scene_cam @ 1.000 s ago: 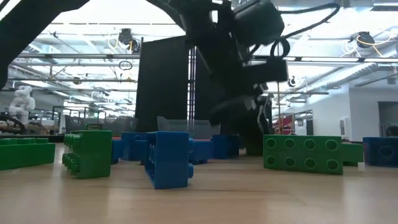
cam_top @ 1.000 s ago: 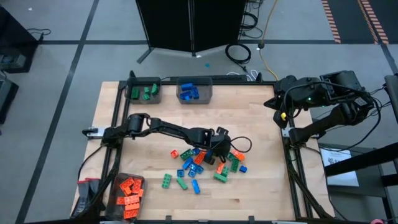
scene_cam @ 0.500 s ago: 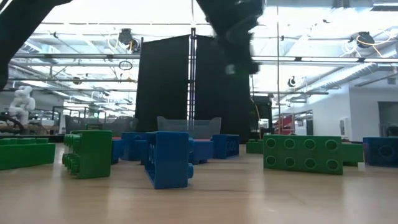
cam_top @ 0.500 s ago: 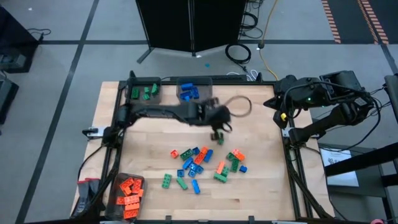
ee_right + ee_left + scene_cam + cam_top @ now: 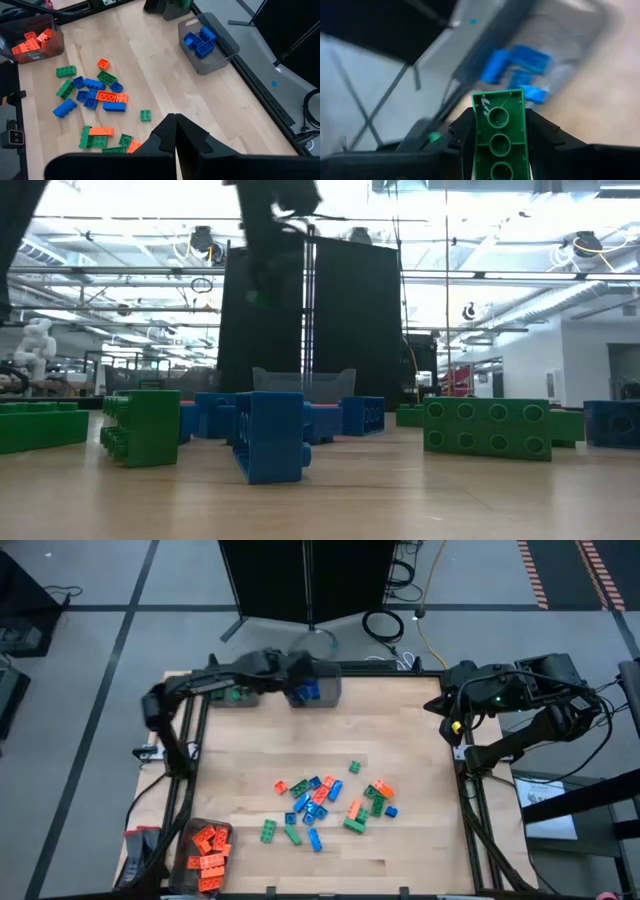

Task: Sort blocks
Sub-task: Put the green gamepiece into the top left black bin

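My left gripper (image 5: 296, 675) hangs high over the table's far edge between two grey bins, shut on a green block (image 5: 499, 135). In the low view it shows near the top (image 5: 262, 290). The bin of blue blocks (image 5: 520, 70) lies just ahead of it. The remaining blocks (image 5: 325, 802), orange, green and blue, lie scattered on the table's middle. One small green block (image 5: 354, 767) rests apart from them. My right gripper (image 5: 175, 125) is shut on nothing, raised at the table's right edge. My left gripper pinches the green block by its two long sides (image 5: 477, 135) between its two fingers (image 5: 542, 137). The fingers slant downward and lie along the block. The block's free end (image 5: 497, 97) juts past the fingertips. It is lifted clear of the table.
A bin with green blocks (image 5: 232, 690) and a bin with blue blocks (image 5: 318, 690) stand at the far edge. A bin with orange blocks (image 5: 205, 845) sits at the near left corner. Bare wood lies between the pile and the far bins.
My left gripper has risen from the pile in the table's middle and swung toward the far left, up to the bins, rolling its wrist and carrying the green block clear of the table.
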